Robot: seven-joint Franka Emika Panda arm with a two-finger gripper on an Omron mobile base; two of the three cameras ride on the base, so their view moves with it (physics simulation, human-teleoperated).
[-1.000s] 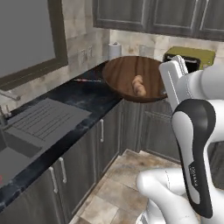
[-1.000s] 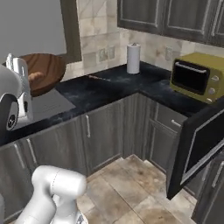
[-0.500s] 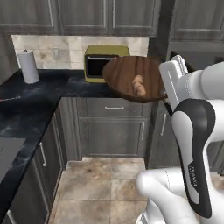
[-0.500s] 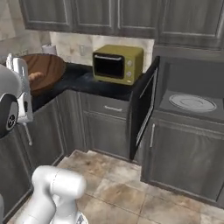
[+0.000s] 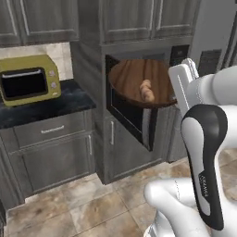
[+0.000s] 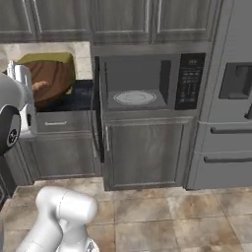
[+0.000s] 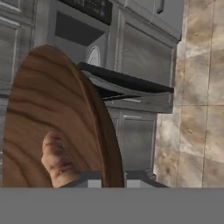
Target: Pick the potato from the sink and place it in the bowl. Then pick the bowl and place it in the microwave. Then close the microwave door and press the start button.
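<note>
Jaws clamp rim of wide brown wooden bowl (image 5: 139, 83), tan potato (image 5: 146, 90) inside. Keep level; steer past open black door (image 6: 97, 113) onto microwave's (image 6: 152, 81) turntable.

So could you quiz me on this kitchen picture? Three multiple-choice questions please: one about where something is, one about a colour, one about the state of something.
1. Where is the potato?
A. on the floor
B. in the bowl
C. on the turntable plate

2. What colour is the toaster oven?
A. yellow
B. red
C. white

3. How is the microwave door?
A. shut
B. missing
C. open

Answers:
1. B, the tan lump lies inside the brown wooden bowl held up by the gripper.
2. A, it sits yellow on the black counter.
3. C, the microwave shows its grey interior, the door swung out sideways.
</note>
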